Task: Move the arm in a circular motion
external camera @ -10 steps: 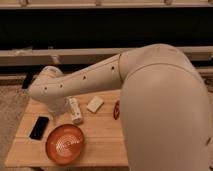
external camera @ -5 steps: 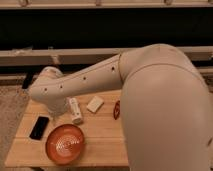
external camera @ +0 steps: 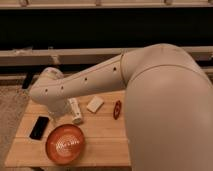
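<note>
The cream-white arm (external camera: 100, 75) fills the right side of the camera view and reaches left over the wooden table (external camera: 102, 145). It has a row of small dark holes along the forearm and a rounded joint (external camera: 47, 85) at the far left. From that joint the wrist bends down to the gripper (external camera: 58, 114), which hangs well above the table's left part, next to a white bottle (external camera: 75, 111) and behind an orange bowl (external camera: 65, 143). The gripper is in view below the joint.
A black phone (external camera: 39, 127) lies at the table's left edge. A white block (external camera: 94, 104) and a small red object (external camera: 117, 109) lie near the table's middle. A dark wall with pale horizontal rails (external camera: 75, 54) runs behind.
</note>
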Motion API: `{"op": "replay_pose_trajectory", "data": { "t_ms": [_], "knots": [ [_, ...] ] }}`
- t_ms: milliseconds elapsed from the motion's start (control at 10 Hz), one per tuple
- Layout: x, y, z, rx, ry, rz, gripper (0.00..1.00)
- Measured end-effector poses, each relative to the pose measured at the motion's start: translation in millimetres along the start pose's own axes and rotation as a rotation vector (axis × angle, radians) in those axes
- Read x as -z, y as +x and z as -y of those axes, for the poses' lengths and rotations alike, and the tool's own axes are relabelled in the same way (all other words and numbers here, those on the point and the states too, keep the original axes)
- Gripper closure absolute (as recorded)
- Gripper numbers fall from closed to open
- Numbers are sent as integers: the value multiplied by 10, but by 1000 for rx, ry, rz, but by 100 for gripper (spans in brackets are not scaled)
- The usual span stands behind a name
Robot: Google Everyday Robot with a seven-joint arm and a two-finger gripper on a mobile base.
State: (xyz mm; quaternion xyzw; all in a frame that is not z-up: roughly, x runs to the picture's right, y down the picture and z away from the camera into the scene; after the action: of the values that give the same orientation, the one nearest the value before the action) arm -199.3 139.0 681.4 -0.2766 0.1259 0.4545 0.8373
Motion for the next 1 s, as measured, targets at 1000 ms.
{"op": "replay_pose_trajectory", "data": {
  "t_ms": [1000],
  "knots": [
    [137,506,261,-128,23,5,35]
  ]
}}
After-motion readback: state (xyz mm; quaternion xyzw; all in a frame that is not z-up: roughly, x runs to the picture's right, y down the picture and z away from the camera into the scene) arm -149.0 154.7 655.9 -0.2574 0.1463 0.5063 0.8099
